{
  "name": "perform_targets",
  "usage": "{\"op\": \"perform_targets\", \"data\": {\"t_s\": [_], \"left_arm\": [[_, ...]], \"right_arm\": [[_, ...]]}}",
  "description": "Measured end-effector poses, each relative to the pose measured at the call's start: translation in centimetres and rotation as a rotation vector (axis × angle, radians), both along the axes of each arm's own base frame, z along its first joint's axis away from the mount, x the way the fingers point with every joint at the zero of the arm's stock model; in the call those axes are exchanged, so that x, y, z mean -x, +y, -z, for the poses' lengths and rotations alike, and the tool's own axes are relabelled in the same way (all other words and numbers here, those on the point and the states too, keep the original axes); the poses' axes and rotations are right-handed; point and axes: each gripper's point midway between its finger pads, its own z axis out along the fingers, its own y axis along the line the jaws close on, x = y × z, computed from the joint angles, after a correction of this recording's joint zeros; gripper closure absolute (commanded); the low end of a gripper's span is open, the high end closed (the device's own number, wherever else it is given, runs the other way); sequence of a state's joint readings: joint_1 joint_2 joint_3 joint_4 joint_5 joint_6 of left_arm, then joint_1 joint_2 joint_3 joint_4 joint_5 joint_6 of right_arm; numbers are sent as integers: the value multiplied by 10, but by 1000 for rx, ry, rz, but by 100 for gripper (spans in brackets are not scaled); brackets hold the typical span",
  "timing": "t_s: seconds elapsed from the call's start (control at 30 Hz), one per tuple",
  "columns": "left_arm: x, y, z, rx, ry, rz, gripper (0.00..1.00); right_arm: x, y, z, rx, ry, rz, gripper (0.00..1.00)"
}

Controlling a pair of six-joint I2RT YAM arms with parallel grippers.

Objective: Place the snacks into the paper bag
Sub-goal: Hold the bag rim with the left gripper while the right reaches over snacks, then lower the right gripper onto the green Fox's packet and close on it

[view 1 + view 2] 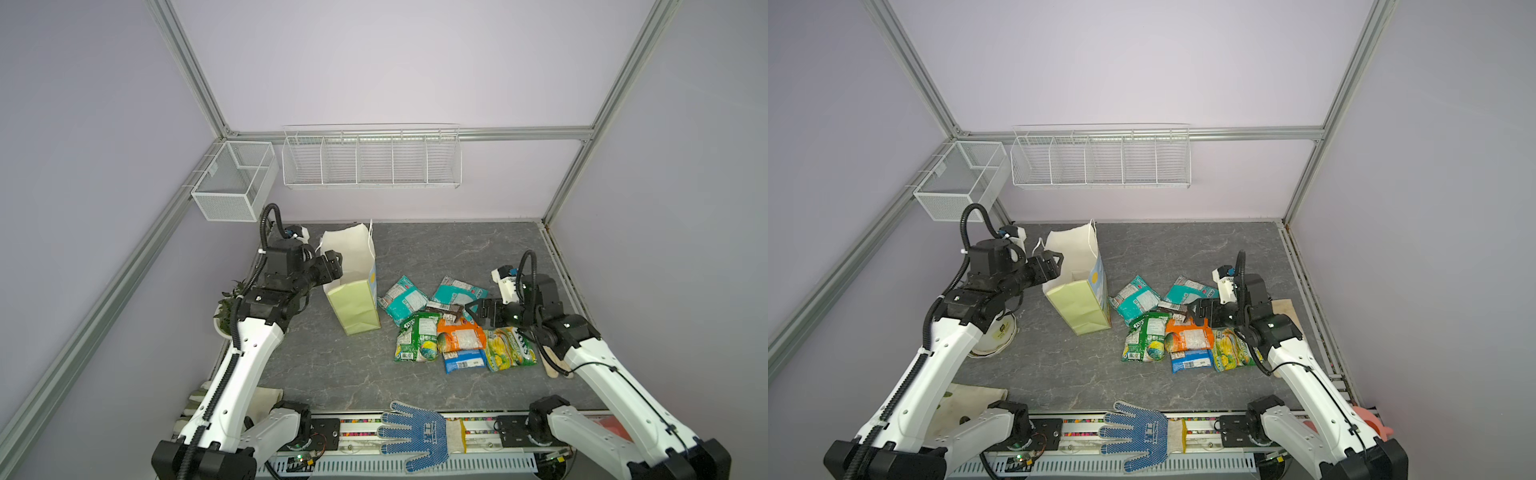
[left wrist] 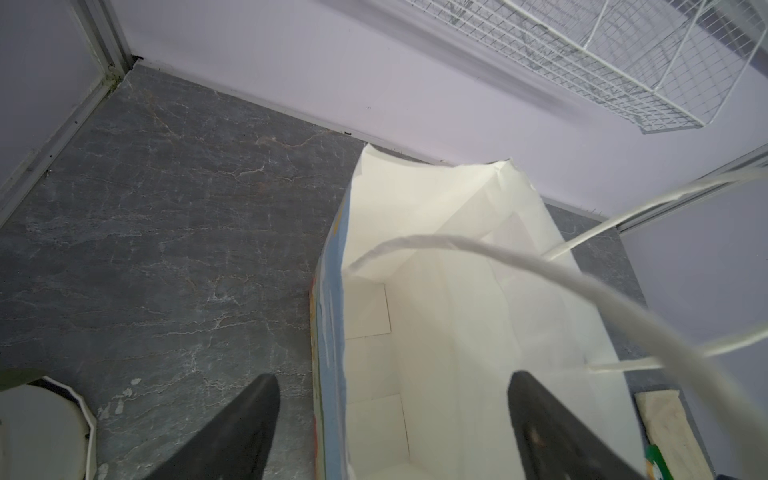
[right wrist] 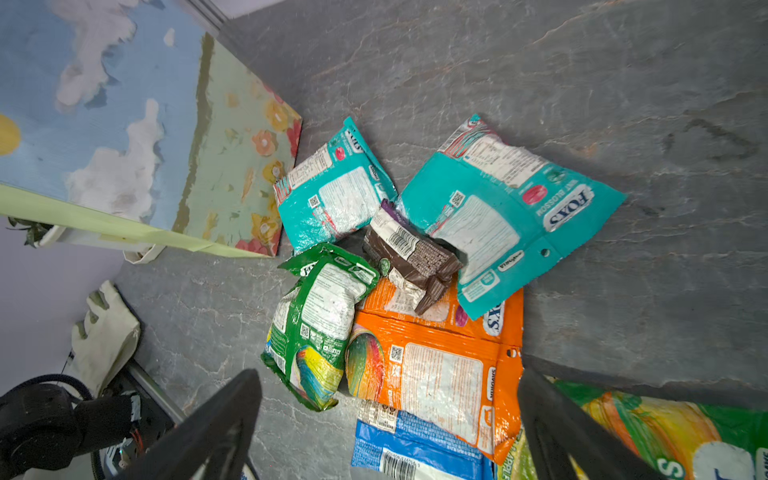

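Observation:
The paper bag stands upright and open on the left of the grey table. My left gripper is open at the bag's mouth: one finger is outside its blue printed wall, the other over the white inside, which looks empty. A white string handle arcs across the left wrist view. The snacks lie in a pile to the bag's right: two teal packets, a dark brown bar, green, orange, blue and yellow-green packets. My right gripper hangs open over the orange packet, holding nothing.
Two white wire baskets hang on the back and left walls. A blue dotted glove lies on the front rail, a cream glove at front left. A potted plant stands left of the bag. Another cream glove lies by the right arm.

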State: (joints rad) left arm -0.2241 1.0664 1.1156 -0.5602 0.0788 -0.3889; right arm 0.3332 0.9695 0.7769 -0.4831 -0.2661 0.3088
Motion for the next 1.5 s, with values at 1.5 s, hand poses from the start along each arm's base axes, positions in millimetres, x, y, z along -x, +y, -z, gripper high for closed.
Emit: {"op": "perform_targets", "data": {"t_s": [1.5], "left_arm": [[114,18,-1,37,-149,45,9]], "right_arm": [[15,106,82,221,236,-245,29]]}}
